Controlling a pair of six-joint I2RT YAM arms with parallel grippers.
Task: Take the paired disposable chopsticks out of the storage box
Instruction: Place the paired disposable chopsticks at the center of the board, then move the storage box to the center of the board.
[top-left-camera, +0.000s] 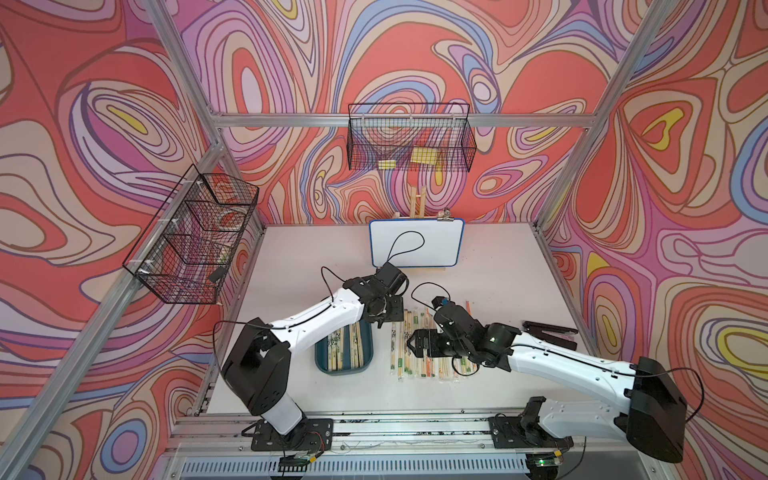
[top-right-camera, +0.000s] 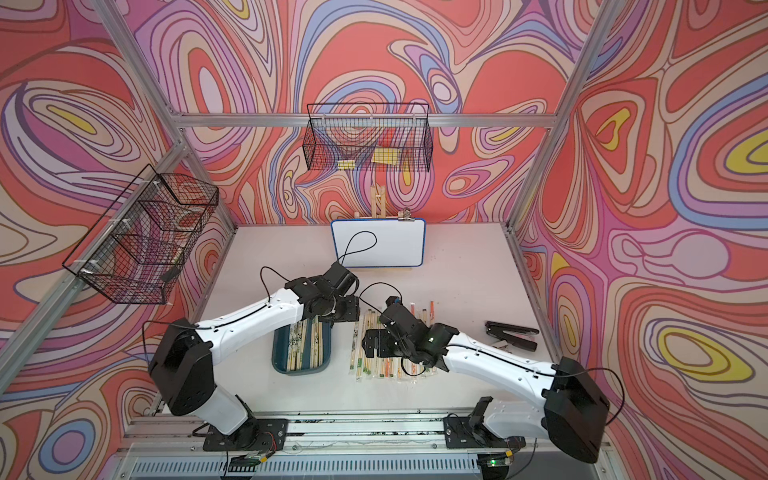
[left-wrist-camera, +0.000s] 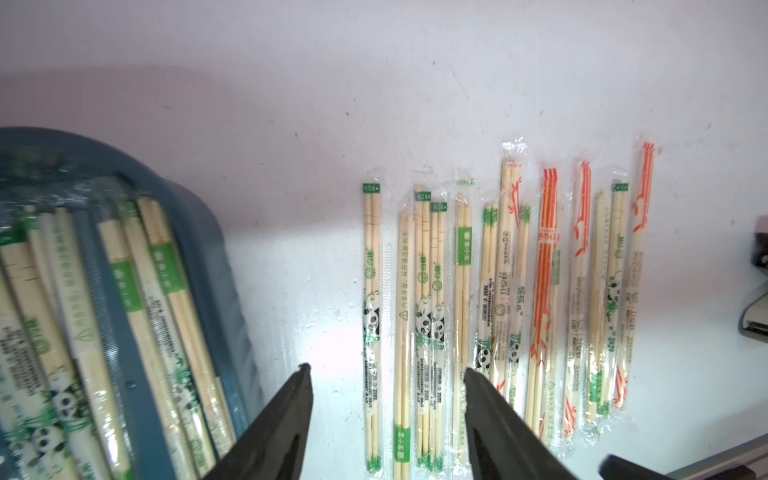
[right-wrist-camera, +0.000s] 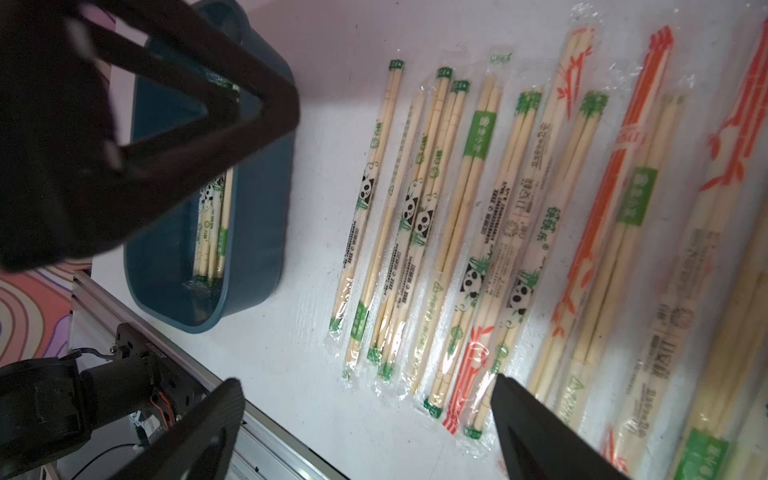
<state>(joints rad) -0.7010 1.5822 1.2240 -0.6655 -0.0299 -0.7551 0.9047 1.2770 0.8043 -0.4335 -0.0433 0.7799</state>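
The paired disposable chopsticks (left-wrist-camera: 432, 316) are mostly laid in a row on the table (left-wrist-camera: 291, 124), and several are left in the storage box (left-wrist-camera: 208, 257) beside it. The left gripper (left-wrist-camera: 386, 368) is held parted and empty above the row's nearest pairs, and the right gripper (right-wrist-camera: 368, 378) is spread wide, holding nothing. A set-down is judged complete. Next, another pair in the box must be reached and pinched.

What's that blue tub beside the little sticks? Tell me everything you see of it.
The storage box is a shallow dark teal tray, seemingly smooth plastic, rectangular with rounded corners and low walls. It sits flat on the white table. Inside, several paired disposable chopsticks in clear sleeves lie roughly along its length, leaving part of its floor bare. In both top views the left arm hides its far end. The sleeves laid out on the table beside it do not touch it.
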